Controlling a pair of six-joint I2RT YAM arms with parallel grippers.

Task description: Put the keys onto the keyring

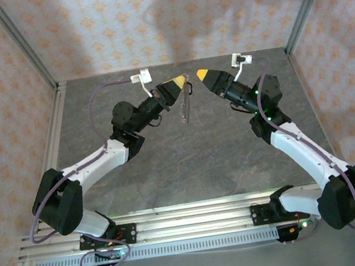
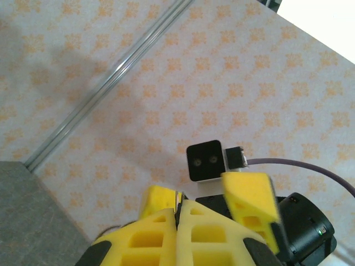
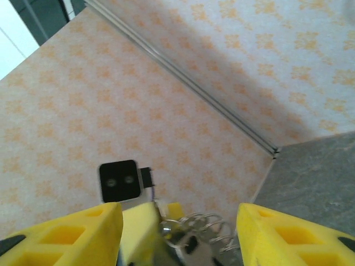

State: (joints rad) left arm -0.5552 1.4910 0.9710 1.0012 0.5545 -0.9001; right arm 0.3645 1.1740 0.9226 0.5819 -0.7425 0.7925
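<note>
Top view first: the left gripper (image 1: 179,80) is seen clamped tight. The keyring (image 1: 185,102) is pinched at its tip and dangles straight below the jaws as a thin pale strand above the table (image 1: 188,164). The right gripper (image 1: 201,74) is pointed nose-to-nose at it, its tip just beside the left tip. The two tips don't touch, but how wide the right jaws stand can't be told from up here, it's all too small.

Left wrist view: the two yellow fingers (image 2: 161,216) are pressed together with no gap. A thin sliver of metal is caught in the seam right at the tips. The rest of the keyring is hidden behind the fingers. One right finger (image 2: 249,194) is seen just past the tips, off to one side, with the right wrist camera (image 2: 204,160) close behind it.

Right wrist view: the right jaws are held roughly halfway open, fingers (image 3: 66,233) well apart, and nothing is gripped. The left gripper's tip (image 3: 145,216) is seen through the gap between them. The keyring's silvery loops (image 3: 202,224) are bunched just under that tip, also seen between the open jaws, and neither right finger is touched. A shiny flat bit (image 3: 191,248) is hung in with the loops; whether that's a key can't be told, it's too blurry.
</note>
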